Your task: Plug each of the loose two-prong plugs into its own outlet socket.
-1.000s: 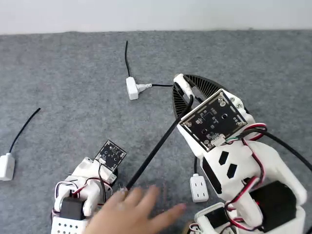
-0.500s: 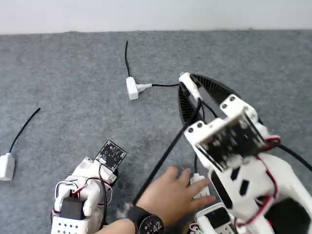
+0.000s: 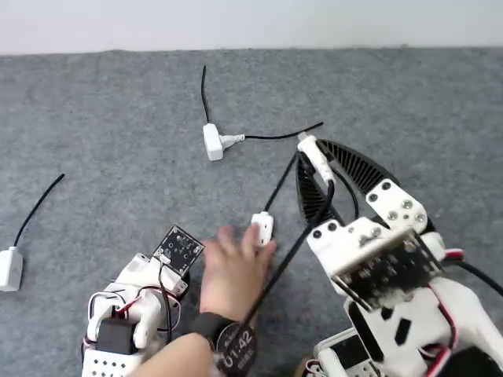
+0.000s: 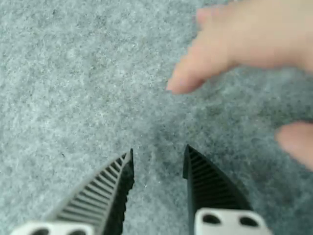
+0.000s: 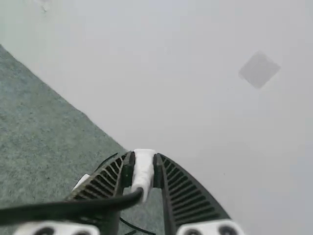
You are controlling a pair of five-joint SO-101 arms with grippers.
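My right gripper [image 3: 313,157] [image 5: 143,155] is raised above the carpet, shut on a white two-prong plug [image 3: 316,162] [image 5: 143,171]; the plug's black cord [image 3: 291,247] trails down toward the front. A person's hand [image 3: 234,275] holds a white outlet socket [image 3: 262,228] on the carpet in the middle. At the back, another white socket [image 3: 211,143] has a plug [image 3: 230,140] seated in it. A further white piece [image 3: 9,269] with a cord lies at the far left. My left gripper [image 4: 157,155] is open just over bare carpet, close to the person's fingers [image 4: 215,58]; the left arm [image 3: 141,302] sits at the front left.
Grey carpet [image 3: 110,157] covers the table up to a pale wall [image 3: 251,23] at the back. A short black cord [image 3: 279,135] runs from the seated plug toward the right arm. The right arm's body [image 3: 393,314] fills the front right.
The person's hand picked up the white socket from beside the right arm's base and carried it to the middle. The right arm drew back and tilted, still holding its plug.
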